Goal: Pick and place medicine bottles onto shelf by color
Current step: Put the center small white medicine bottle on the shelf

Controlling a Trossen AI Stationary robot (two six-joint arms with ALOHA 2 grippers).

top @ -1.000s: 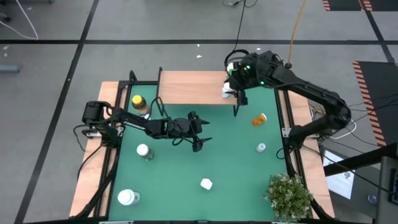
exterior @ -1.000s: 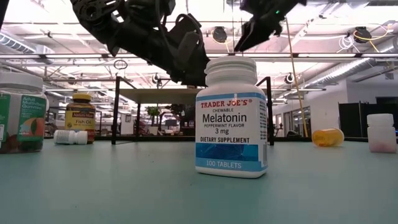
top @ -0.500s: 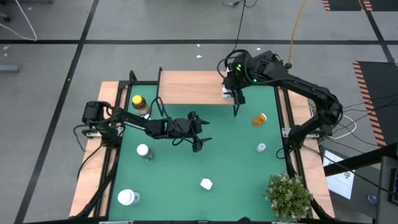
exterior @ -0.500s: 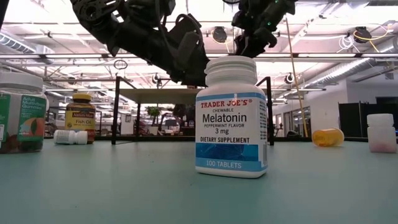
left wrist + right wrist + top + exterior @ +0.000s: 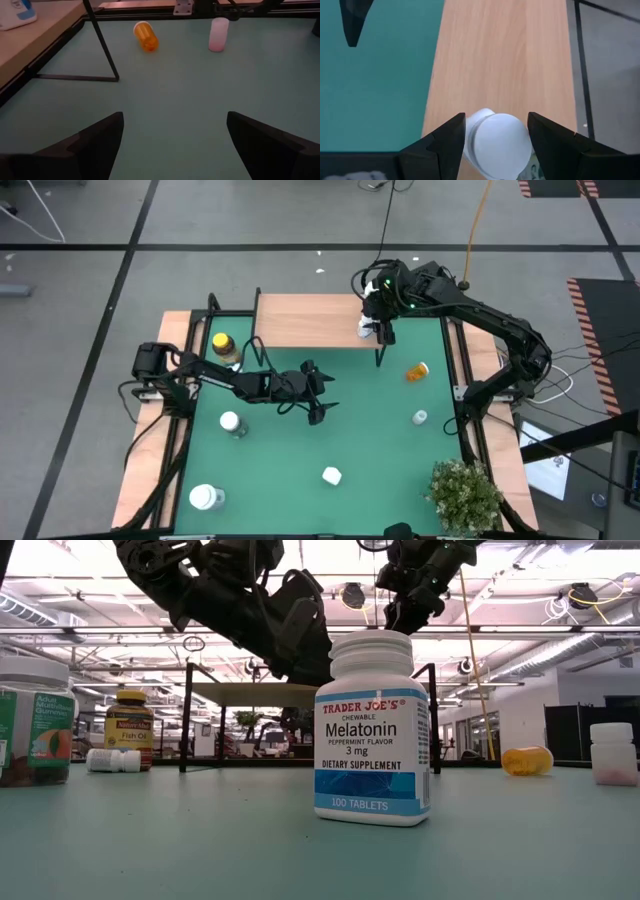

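Observation:
My right gripper (image 5: 496, 137) is over the right end of the light-wood shelf (image 5: 305, 320), shut on a white medicine bottle (image 5: 366, 328). My left gripper (image 5: 316, 393) hovers open over the middle of the green mat, touching nothing. On the mat are an amber bottle with a yellow cap (image 5: 224, 345) standing left of the shelf, an orange bottle (image 5: 416, 370) on its side, a small white bottle (image 5: 420, 417), another white one (image 5: 232, 422) lying down, the Melatonin bottle (image 5: 372, 730) and a wide white-lidded jar (image 5: 205, 498). My right gripper pinches the white bottle at its cap (image 5: 500, 145) between the two fingers, one on each side, coming from above and pointing down. The bottle looks slightly tilted in the hold. Whether its base rests on the shelf board (image 5: 505, 60) is hidden by the bottle itself.
A leafy potted plant (image 5: 465, 495) stands at the near right corner. The shelf's thin black legs (image 5: 102, 45) stand on the mat near the left gripper. Most of the shelf board left of the held bottle is bare wood. Wooden table rims border the mat on both sides.
My right gripper has tipped from a slant to a more upright stance over the shelf's right end, its wrist swinging toward the table's left, while its fingertips and the white bottle have stayed in about the same place.

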